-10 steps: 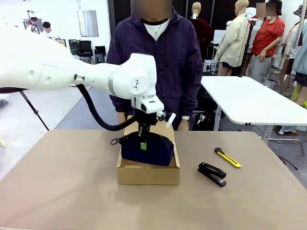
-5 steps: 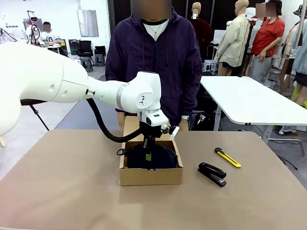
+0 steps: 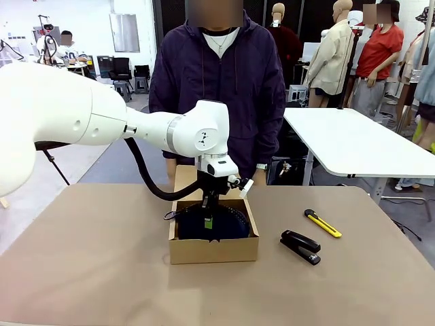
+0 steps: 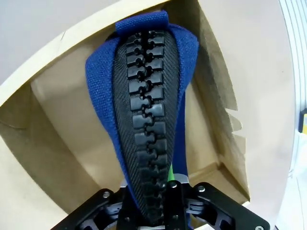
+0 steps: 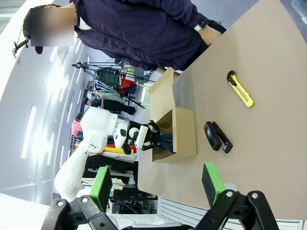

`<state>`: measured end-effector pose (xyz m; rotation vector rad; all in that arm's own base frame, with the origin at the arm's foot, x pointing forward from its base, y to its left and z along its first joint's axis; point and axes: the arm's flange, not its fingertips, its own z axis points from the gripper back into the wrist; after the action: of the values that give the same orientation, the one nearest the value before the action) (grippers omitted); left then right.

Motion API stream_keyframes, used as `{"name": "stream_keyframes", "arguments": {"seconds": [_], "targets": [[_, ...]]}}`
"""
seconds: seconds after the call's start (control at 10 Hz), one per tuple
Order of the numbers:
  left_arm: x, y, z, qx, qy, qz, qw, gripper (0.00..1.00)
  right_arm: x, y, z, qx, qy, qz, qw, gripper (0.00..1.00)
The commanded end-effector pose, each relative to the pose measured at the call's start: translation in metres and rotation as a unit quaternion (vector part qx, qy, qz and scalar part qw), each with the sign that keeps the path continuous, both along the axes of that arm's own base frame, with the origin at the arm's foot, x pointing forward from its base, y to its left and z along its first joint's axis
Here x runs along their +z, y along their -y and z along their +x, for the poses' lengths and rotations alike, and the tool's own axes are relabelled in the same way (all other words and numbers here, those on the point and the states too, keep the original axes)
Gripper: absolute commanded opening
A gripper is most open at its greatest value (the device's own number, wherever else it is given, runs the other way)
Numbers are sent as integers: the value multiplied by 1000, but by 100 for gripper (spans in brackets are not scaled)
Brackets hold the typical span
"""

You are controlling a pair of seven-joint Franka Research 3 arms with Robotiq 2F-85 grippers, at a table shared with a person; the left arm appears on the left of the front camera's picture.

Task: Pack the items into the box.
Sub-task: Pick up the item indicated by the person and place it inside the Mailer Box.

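One box (image 3: 213, 250), one pouch (image 3: 230, 227), one stapler (image 3: 300, 246), one utility knife (image 3: 323, 223), one person (image 3: 221, 88) at the table

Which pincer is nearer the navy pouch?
Left. The left pincer pinches the pouch inside the box; the right pincer hangs open well away, with the stapler between it and the box.

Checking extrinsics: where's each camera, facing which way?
Front: fixed, robot's side, faces across table at person; left arm, left jaws in box.
Left wrist: above box, looks down along left jaws at pouch between them.
Right wrist: raised, rolled sideways, faces table; open right jaws at bottom edge.
Shared: front and right wrist both show box, stapler, knife, left arm.
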<state>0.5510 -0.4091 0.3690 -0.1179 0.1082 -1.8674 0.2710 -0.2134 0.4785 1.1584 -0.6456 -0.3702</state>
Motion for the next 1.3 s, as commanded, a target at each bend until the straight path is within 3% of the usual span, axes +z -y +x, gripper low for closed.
{"name": "stream_keyframes", "arguments": {"seconds": [0.0, 0.8, 0.9, 1.0, 1.2], "targets": [[4, 3, 0, -9, -4, -1, 1000, 100, 2, 0, 3, -3, 17, 6, 1000, 100], [15, 1, -5, -3, 0, -24, 1000, 100, 2, 0, 3, -3, 17, 6, 1000, 100], [25, -4, -7, 25, -3, -26, 999, 100, 2, 0, 3, -3, 17, 6, 1000, 100], [43, -18, -7, 74, -32, -6, 997, 100, 2, 0, 3, -3, 17, 6, 1000, 100], [104, -70, -18, 154, -28, -50, 986, 100, 2, 0, 3, -3, 17, 6, 1000, 100]]}}
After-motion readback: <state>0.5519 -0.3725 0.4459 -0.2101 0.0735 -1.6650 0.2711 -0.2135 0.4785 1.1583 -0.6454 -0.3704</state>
